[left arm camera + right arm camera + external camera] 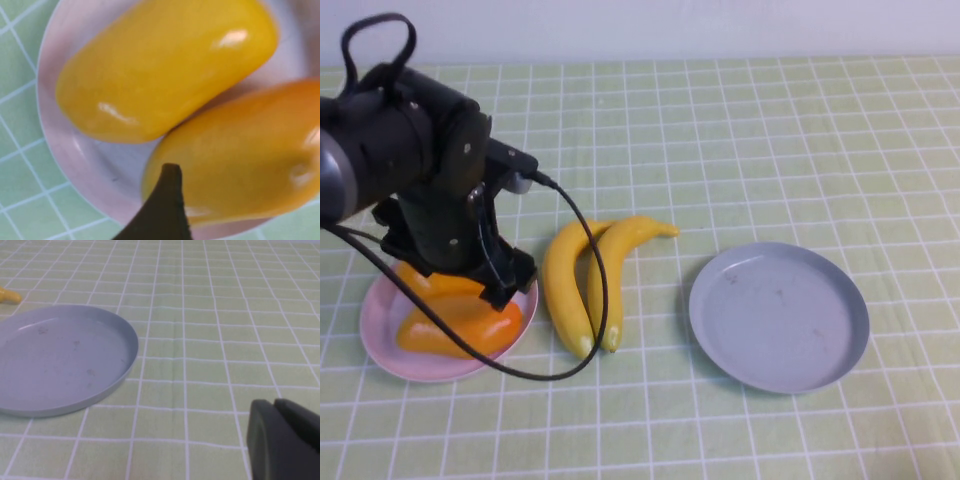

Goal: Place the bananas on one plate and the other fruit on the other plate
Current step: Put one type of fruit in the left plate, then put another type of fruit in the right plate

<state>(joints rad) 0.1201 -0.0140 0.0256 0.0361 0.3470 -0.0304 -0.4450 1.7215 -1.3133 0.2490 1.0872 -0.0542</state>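
Two bananas point(565, 285) lie side by side on the cloth between the plates. The grey-blue plate point(778, 315) on the right is bare; it also shows in the right wrist view point(60, 360). Two mango-like fruits lie on the pink plate point(380, 350): an orange one point(460, 328) and a yellower one point(425, 280), partly hidden by my left arm. My left gripper point(485, 280) hangs just above them, open, straddling the orange fruit point(240, 160) next to the yellow one point(165, 70); one dark finger point(165, 210) shows. My right gripper point(275, 405) is shut and empty, low over the cloth beside the grey-blue plate.
A green checked cloth point(740, 140) covers the table. The left arm's black cable point(595, 300) loops down across the bananas. A banana tip point(7, 295) shows beyond the grey-blue plate in the right wrist view. The right arm is out of the high view.
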